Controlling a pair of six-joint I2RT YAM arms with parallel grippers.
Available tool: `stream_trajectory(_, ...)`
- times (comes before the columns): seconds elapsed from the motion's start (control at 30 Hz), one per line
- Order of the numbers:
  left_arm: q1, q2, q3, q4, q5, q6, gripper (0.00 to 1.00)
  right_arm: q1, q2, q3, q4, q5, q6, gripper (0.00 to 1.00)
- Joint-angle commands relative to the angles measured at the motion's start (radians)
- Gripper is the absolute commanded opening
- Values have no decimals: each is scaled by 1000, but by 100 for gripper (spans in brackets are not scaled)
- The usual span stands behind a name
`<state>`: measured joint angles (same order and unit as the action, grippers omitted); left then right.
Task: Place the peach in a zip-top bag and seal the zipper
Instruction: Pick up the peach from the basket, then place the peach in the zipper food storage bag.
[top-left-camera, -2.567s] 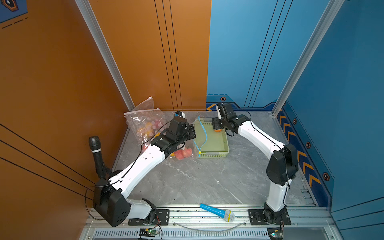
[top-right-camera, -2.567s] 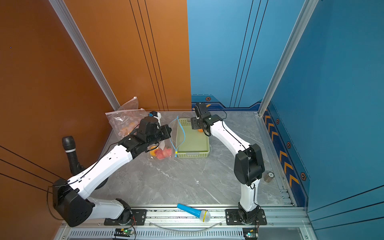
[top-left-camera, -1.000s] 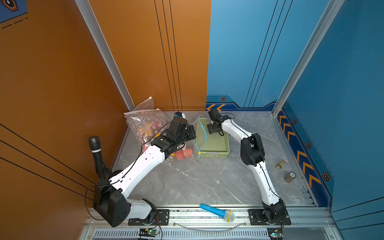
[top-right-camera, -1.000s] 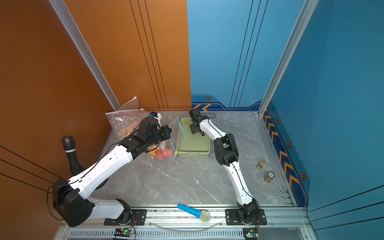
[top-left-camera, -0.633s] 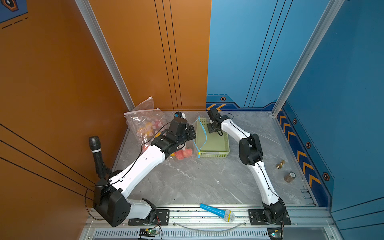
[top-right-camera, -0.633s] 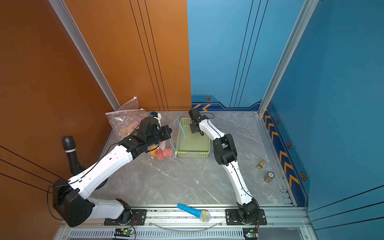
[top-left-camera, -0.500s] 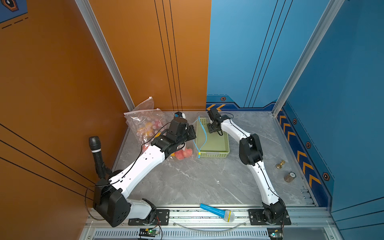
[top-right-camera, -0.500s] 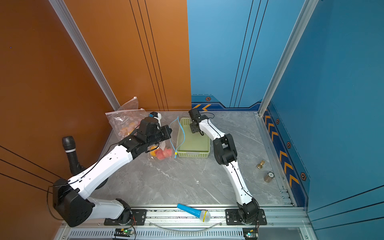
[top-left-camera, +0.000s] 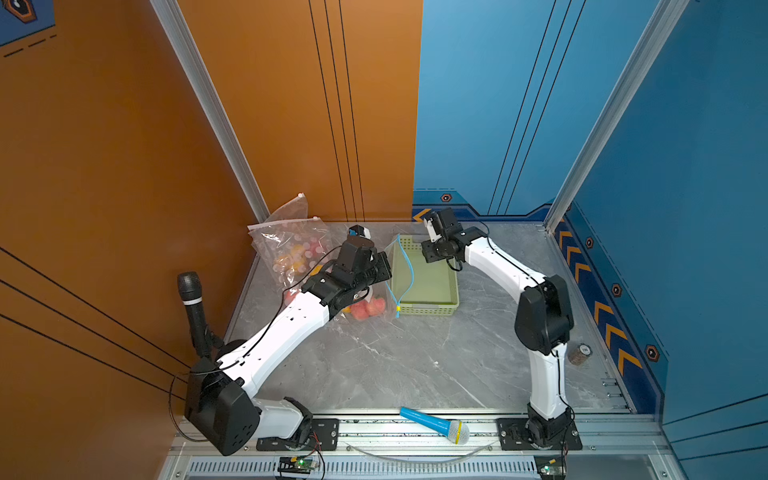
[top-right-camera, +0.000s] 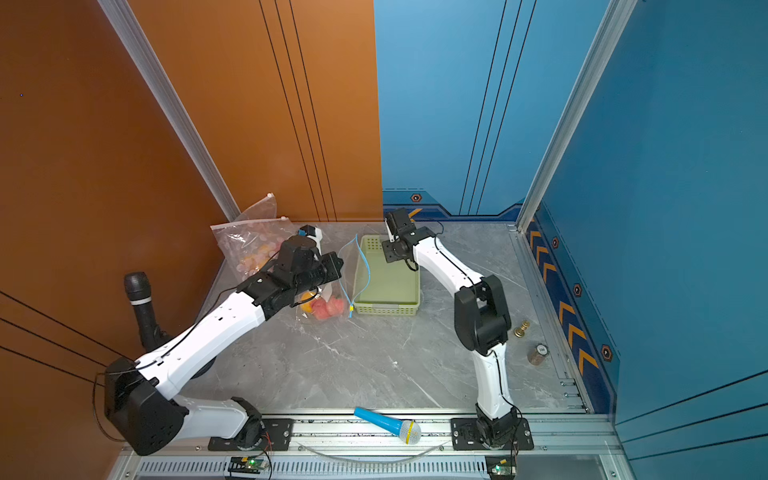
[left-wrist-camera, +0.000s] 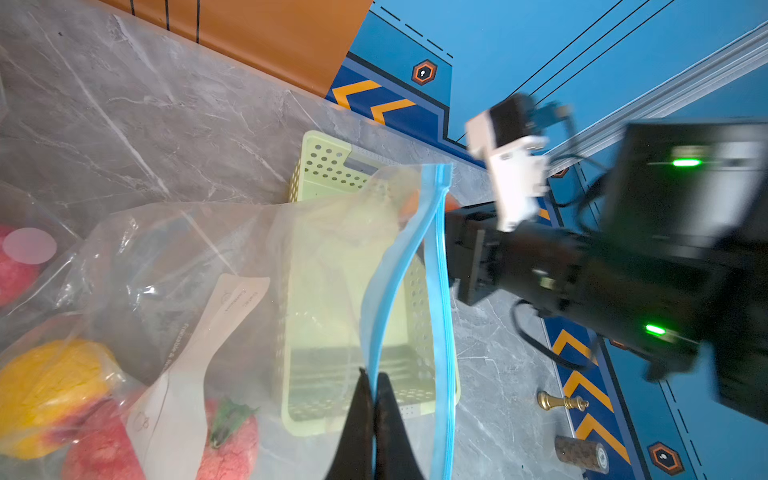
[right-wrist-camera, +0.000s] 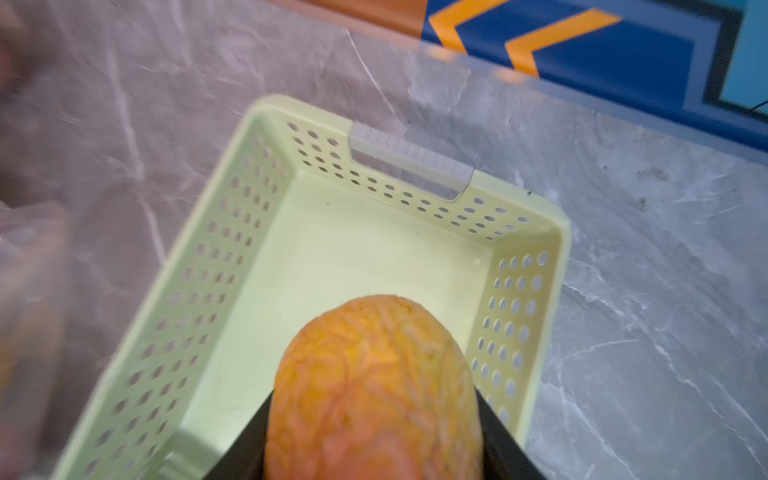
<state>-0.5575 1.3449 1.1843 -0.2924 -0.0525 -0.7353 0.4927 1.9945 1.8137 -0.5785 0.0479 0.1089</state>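
The peach (right-wrist-camera: 374, 365), orange-yellow, oval and rough with a wrinkled skin, is clamped between the jaws of the right gripper (right-wrist-camera: 376, 432). It is held above the pale green basket (right-wrist-camera: 232, 232), whose plastic walls are pierced with rows of round holes. Its long axis is pointed straight out of the jaws, away from the wrist.

The zip-top bag (left-wrist-camera: 232, 270) is found on the left-arm side of the peach, just beside the basket. It is made of thin, clear, crinkled film, and its blue zipper (left-wrist-camera: 441, 291) is bowed apart into an open mouth on the basket side. One lip of that mouth is pinched in the closed left gripper (left-wrist-camera: 372, 374), so the opening is held upright.

The right arm is judged to be the one to carry the peach sideways, end first, through that mouth. Yellow and red fruit (left-wrist-camera: 54, 386) is already seen inside the bag, which rests on the grey marbled table (top-left-camera: 415, 365).
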Motion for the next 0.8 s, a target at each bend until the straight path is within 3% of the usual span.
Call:
stream_trajectory(0.0,4,-36,-17,17,-7,-13,0,32,-129,-73,33,-24,18,33)
stream_trajectory(0.4,8,-73,-42,18,-17,-18,0,201,-433,-178,29,-51,28,33)
stream_trajectory(0.77,4,-70,-31,33,0,-21,0,290,-432,-246,95,-126,94,32)
